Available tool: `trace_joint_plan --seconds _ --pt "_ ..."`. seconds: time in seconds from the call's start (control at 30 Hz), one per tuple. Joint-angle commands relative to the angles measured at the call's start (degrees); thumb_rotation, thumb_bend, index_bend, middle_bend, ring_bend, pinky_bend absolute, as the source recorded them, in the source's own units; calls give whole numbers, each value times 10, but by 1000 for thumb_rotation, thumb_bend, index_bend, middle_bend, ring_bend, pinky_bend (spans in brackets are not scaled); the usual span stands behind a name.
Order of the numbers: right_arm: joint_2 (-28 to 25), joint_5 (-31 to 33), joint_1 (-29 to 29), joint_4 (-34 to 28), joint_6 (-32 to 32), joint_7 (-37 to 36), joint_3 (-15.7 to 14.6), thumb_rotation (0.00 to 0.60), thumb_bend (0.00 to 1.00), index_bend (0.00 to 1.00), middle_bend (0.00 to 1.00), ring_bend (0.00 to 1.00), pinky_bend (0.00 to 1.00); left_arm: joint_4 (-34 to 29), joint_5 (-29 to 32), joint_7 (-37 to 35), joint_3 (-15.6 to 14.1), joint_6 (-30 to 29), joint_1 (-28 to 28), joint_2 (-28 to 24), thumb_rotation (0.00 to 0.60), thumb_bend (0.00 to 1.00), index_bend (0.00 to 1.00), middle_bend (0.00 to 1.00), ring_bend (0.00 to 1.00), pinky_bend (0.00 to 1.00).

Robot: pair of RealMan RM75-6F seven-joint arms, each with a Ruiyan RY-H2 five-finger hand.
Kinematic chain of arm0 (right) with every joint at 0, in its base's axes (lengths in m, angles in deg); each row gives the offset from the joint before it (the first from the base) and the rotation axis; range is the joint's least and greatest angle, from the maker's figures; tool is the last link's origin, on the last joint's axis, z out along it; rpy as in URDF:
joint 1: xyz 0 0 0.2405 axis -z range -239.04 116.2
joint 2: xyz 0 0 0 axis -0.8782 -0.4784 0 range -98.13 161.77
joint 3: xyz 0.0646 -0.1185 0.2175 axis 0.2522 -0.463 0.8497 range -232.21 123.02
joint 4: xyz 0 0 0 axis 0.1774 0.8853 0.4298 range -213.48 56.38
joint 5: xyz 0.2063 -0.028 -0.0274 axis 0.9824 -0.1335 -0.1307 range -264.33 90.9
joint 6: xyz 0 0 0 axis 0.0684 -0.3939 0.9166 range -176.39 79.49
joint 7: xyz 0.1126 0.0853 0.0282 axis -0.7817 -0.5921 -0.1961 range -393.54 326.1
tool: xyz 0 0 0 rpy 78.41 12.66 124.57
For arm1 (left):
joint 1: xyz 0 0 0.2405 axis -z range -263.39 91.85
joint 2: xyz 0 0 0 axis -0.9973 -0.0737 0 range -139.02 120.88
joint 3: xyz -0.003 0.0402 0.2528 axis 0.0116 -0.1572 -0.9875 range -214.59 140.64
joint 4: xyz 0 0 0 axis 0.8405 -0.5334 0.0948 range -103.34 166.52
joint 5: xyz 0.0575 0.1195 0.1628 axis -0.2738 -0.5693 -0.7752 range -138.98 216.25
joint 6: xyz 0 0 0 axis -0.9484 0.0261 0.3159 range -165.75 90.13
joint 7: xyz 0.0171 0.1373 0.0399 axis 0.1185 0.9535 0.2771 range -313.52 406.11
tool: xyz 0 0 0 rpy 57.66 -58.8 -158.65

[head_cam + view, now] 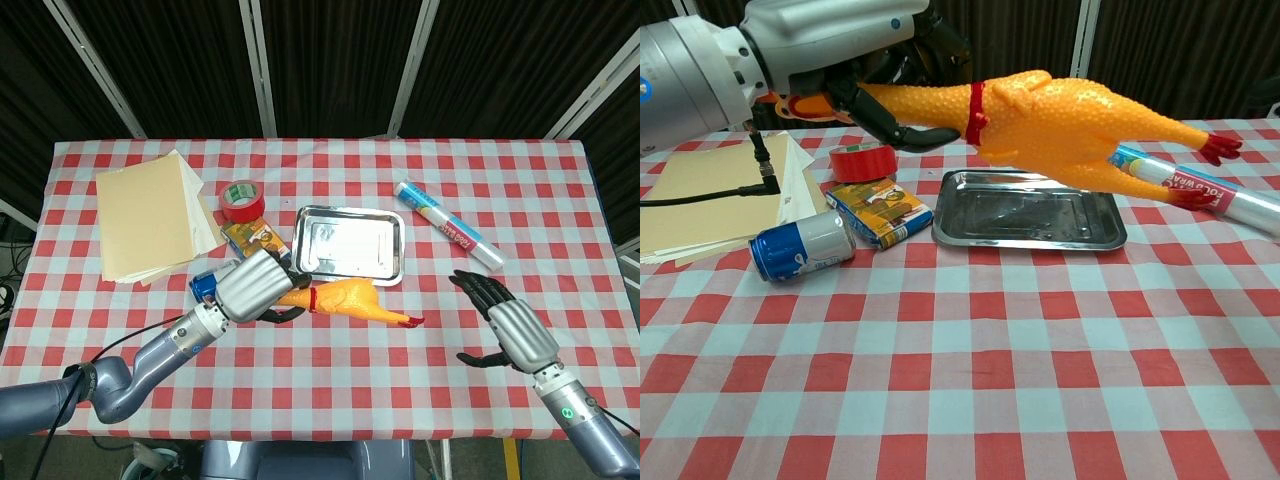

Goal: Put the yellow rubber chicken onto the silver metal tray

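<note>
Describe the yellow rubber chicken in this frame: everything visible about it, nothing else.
The yellow rubber chicken is a long, bumpy-skinned orange-yellow toy with a red band at its neck and red feet. The left hand grips it by the neck end, and it is lifted clear of the checked tablecloth, lying roughly level with its feet pointing to the robot's right. In the chest view it hangs above the silver metal tray, not touching it.

In the chest view the chicken (1060, 115) hides part of the wrap roll (1230, 195), whose end runs off the right edge. The left hand (830, 40) is cropped at the top.
</note>
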Motion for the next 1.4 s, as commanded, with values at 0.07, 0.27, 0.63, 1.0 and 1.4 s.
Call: trace_joint_plan --seconds 0.07,0.27,0.63,1.0,1.4 --pt "4 13 -38 -16 -51 -35 7 600 122 13 81 97 121 -24 41 30 18 36 20 -8 600 737 707 780 678 743" --pt "-4 42 -79 -39 -114 -85 15 600 122 13 81 97 121 -32 100 85 35 70 42 0 600 737 707 779 678 743" --pt "-1 98 -123 -40 -169 -133 35 600 121 13 80 97 121 -28 170 146 42 104 85 36 600 736 706 776 678 743" --pt "14 145 -143 -35 -193 -110 44 600 122 30 91 98 121 -17 234 199 46 111 122 76 600 736 706 775 678 743" --pt "34 192 -156 -15 -206 -81 51 600 122 183 182 176 189 -24 275 229 39 100 139 91 600 732 706 779 678 743"
